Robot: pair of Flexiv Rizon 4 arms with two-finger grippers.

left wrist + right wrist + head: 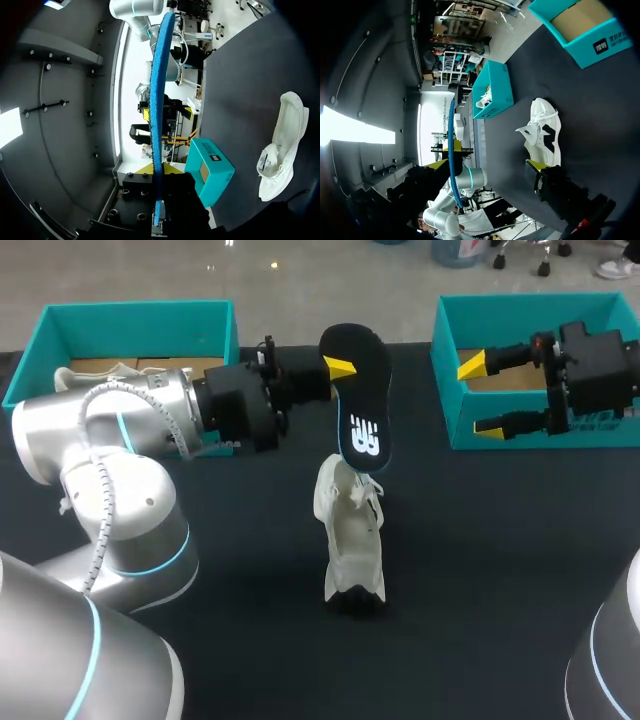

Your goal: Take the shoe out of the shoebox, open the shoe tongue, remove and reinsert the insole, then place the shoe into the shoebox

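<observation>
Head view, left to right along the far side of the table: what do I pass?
left box → left gripper → insole → right box. The shoe lines up with the insole, and the right gripper with the right box, so both are left out.

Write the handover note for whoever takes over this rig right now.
Left gripper: shut on the insole, held flat above the table, beyond the shoe.
Right gripper: open and empty, over the right shoebox.
Shoe: on the table between the two boxes, outside both.
Done: shoe taken out, insole removed.
Left: reinsert the insole, then place the shoe into the shoebox.
</observation>
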